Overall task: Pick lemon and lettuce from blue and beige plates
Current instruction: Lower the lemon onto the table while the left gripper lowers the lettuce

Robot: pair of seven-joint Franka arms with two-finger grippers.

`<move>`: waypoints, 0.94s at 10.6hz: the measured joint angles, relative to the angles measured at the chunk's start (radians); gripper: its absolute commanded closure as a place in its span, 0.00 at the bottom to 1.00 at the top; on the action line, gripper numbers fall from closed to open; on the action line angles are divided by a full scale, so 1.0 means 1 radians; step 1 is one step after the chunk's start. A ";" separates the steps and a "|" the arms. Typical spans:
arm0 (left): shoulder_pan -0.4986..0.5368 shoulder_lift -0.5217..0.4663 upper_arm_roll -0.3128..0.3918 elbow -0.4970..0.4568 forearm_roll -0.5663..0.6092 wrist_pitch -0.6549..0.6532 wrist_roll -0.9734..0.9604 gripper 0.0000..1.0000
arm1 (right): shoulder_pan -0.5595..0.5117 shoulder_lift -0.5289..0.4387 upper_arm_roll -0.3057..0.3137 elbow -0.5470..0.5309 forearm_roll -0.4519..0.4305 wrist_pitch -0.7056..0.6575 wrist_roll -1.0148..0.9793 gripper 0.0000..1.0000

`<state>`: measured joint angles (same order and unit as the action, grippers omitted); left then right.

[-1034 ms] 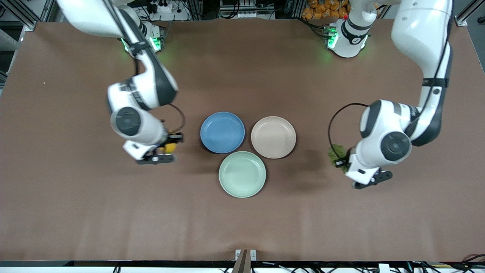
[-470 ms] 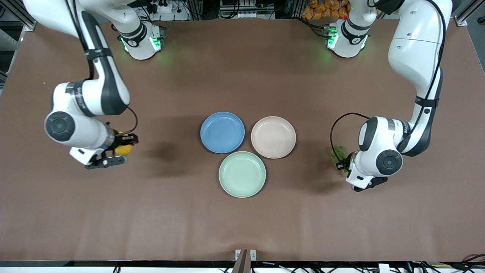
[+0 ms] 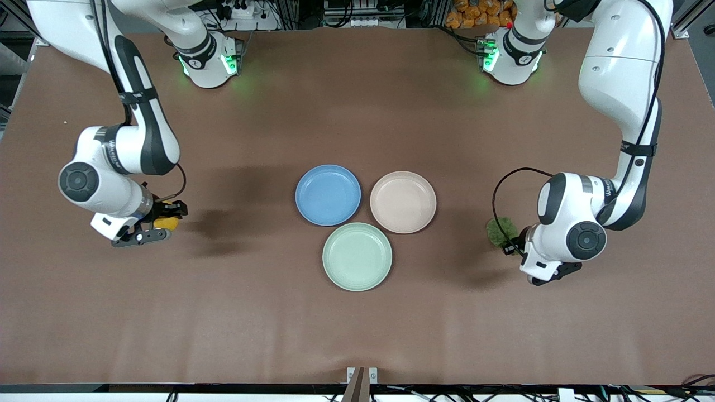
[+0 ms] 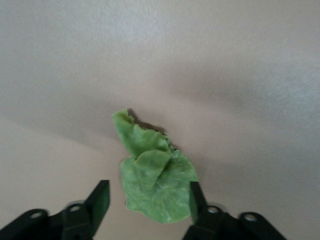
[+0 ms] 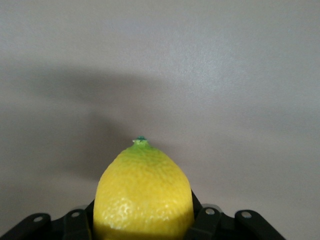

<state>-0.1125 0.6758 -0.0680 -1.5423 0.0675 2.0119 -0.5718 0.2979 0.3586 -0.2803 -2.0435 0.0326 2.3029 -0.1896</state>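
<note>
Both plates (image 3: 328,195) sit bare as the right gripper (image 3: 162,215) clamps the lemon (image 3: 166,223) and the left gripper (image 3: 511,244), fingers spread, releases the lettuce (image 3: 499,230) onto the table (image 3: 357,324); next, likely lower the lemon.

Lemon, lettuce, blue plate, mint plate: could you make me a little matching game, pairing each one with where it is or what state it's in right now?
Things:
1. lemon
2. lettuce
3. blue plate
4. mint plate

Places or states:
A. empty, beside the beige plate
B. between the fingers of the left gripper, which are open
C. empty, nearest the front camera of the three plates
D. clamped in the right gripper

Pairs: 1-D, 2-B, 3-A, 4-C
</note>
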 measured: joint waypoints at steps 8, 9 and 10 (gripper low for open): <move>-0.010 -0.252 -0.028 0.022 0.000 -0.118 0.009 0.00 | 0.002 0.163 0.008 -0.047 0.034 0.241 -0.011 0.72; -0.015 -0.308 -0.046 0.022 0.001 -0.143 0.023 0.00 | 0.005 0.175 0.009 -0.046 0.042 0.254 -0.011 0.44; -0.020 -0.356 -0.058 0.022 0.001 -0.176 0.049 0.00 | 0.005 0.175 0.009 -0.045 0.043 0.254 -0.011 0.00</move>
<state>-0.1324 0.3193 -0.1257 -1.5207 0.0685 1.8358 -0.5230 0.3033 0.5335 -0.2718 -2.0889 0.0754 2.5565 -0.2008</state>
